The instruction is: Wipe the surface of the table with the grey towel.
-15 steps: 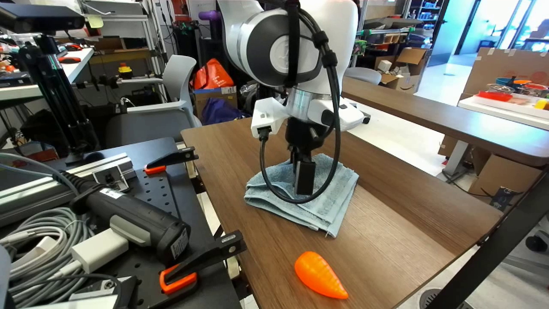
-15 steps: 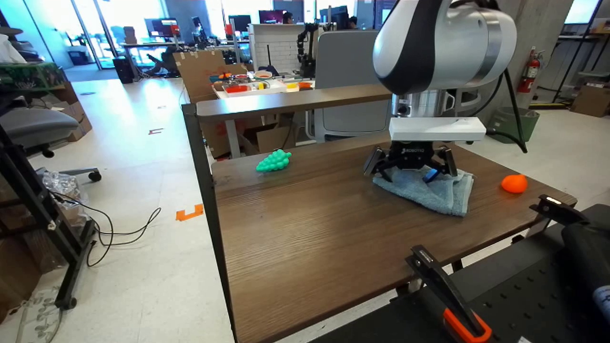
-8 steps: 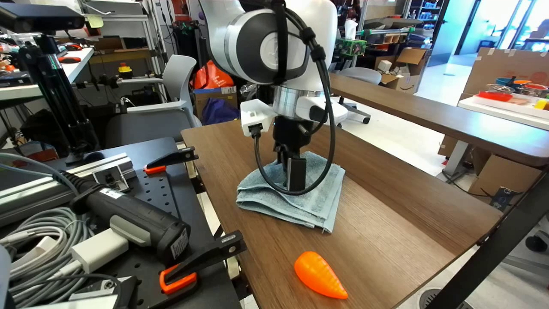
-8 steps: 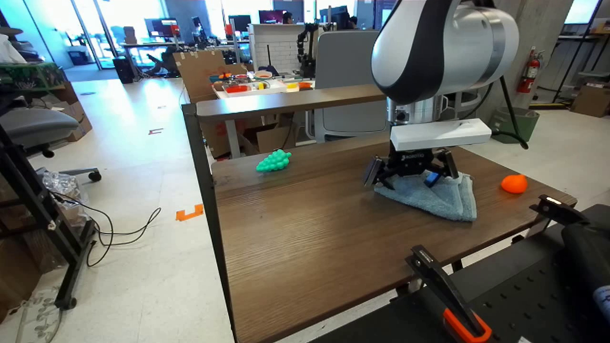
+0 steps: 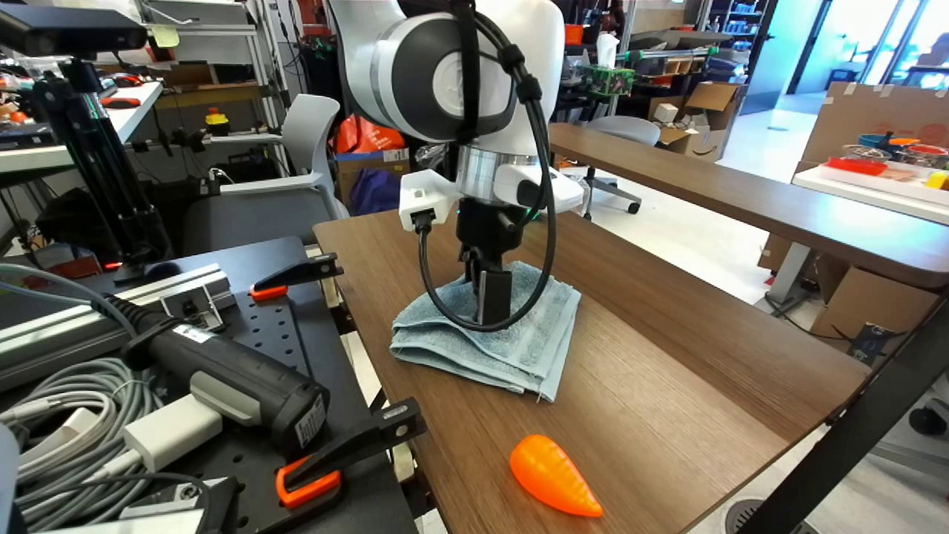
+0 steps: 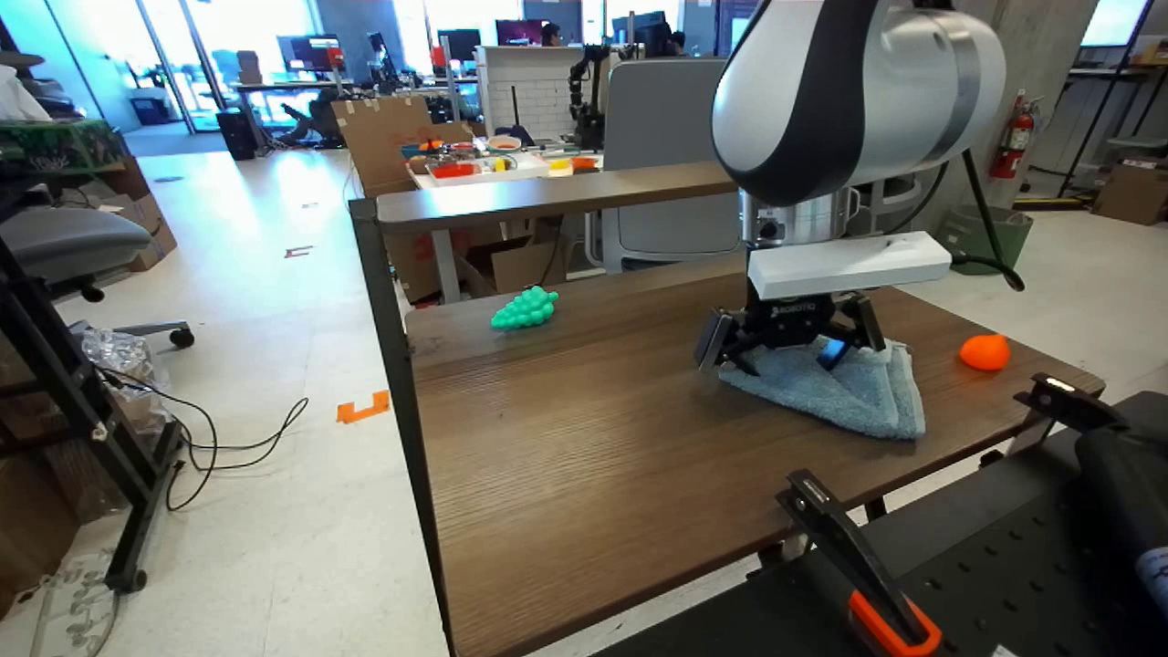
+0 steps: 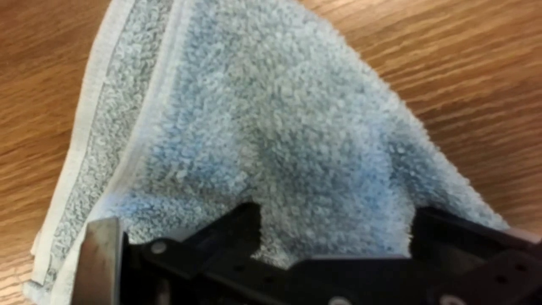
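Note:
The grey towel lies folded and rumpled on the brown table in both exterior views: towel (image 5: pixel 519 352), towel (image 6: pixel 867 401), table (image 5: pixel 652 415), table (image 6: pixel 584 438). My gripper (image 5: pixel 493 300) points straight down and presses on the top of the towel. In an exterior view my gripper (image 6: pixel 792 351) has its fingers spread wide over the cloth. In the wrist view the towel (image 7: pixel 271 106) fills the middle, bulging up between the spread fingers of the gripper (image 7: pixel 311 237). The fingertips are apart and partly hidden by the cloth and frame edge.
An orange carrot-like object (image 5: pixel 554 475) lies on the table near the towel; it also shows at the right (image 6: pixel 985 352). A green grape-like object (image 6: pixel 525 308) sits at the far edge. Black clamps (image 5: pixel 356 445) and a dark bench (image 5: pixel 267 334) adjoin the table's side.
My gripper and the towel under it have slid together across the table toward the clamp side, leftward in one picture and nearer the camera in the other. The fingers stay spread.

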Controlling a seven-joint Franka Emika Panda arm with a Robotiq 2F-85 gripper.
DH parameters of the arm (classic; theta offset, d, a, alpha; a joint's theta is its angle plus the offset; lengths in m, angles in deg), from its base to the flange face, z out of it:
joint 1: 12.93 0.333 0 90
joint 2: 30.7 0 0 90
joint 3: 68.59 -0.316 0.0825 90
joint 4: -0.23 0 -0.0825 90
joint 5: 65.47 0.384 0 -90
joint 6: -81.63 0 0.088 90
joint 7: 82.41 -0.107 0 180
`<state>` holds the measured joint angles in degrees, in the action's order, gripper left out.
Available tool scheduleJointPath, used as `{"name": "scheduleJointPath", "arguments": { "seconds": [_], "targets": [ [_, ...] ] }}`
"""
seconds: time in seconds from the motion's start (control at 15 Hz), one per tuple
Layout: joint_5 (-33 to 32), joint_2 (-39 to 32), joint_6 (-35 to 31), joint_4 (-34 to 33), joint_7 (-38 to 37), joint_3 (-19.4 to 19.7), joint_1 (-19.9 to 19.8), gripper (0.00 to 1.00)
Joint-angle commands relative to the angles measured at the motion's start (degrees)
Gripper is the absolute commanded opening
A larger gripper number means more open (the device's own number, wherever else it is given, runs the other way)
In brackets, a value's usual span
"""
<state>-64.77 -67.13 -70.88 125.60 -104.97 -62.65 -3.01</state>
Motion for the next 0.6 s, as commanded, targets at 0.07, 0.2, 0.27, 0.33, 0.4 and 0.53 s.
{"name": "scheduleJointPath", "arguments": {
  "seconds": [0.07,0.2,0.27,0.33,0.4,0.53],
  "targets": [
    [3.1,-8.3,-0.6,-6.7,-4.6,2.0,-1.3,1.0],
    [4.3,-9.7,-2.8,-8.3,-5.7,2.9,-1.9,1.0],
    [4.8,-10.5,-3.2,-9.4,-6.2,3.3,-2.2,1.0],
    [5.3,-11.0,-3.1,-10.3,-6.8,3.7,-2.5,1.0],
    [5.8,-11.6,-3.2,-11.4,-7.4,4.0,-2.8,1.0],
    [6.2,-12.2,-3.1,-12.6,-8.5,4.5,-3.1,1.0]
  ]
}}
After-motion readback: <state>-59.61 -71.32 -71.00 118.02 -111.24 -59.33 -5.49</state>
